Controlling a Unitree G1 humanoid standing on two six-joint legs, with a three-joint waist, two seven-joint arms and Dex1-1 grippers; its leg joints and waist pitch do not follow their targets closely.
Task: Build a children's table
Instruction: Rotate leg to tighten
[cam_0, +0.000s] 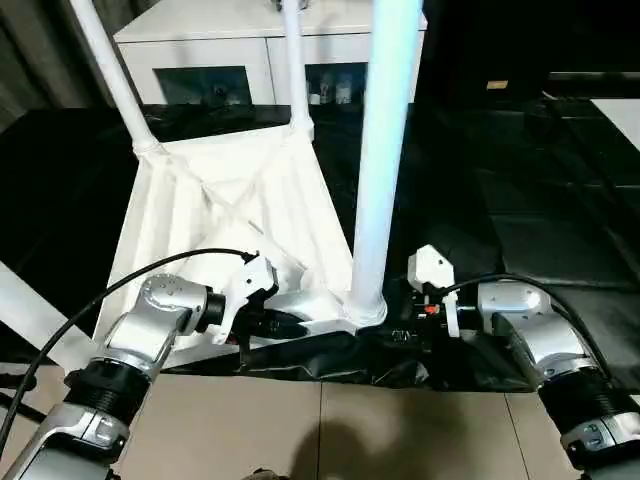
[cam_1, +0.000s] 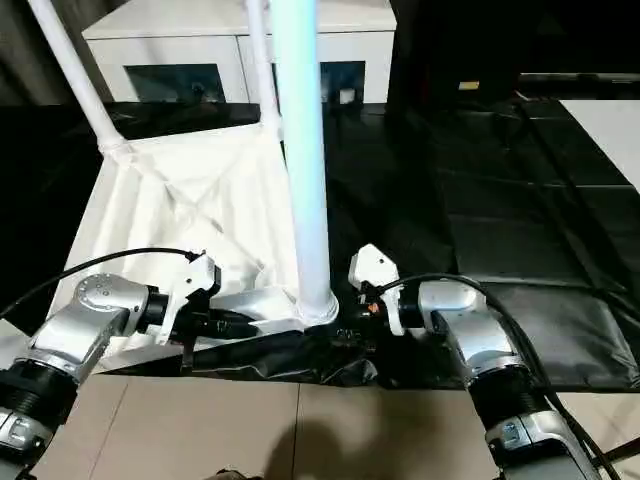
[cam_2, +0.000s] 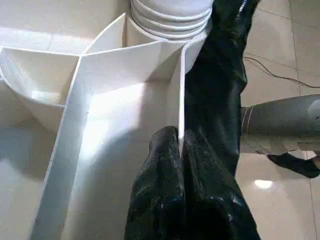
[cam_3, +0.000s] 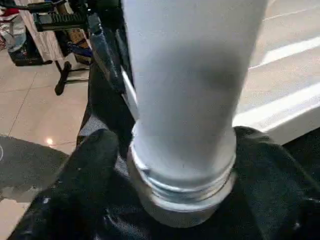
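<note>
Tabletop (cam_0: 215, 215) white, upside down, ribbed underside up, legs (cam_0: 383, 150) standing in corner sockets. My left fingers (cam_2: 165, 185) closed on its edge rib; right fingers: can't tell. No legible markings.

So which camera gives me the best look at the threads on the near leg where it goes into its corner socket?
The right wrist view: the near leg is close up, its threaded end partly exposed above the corner socket. The left wrist view shows the thread rings at its edge. The head views show all but the leg's upper end, with the joint too small to judge.
</note>
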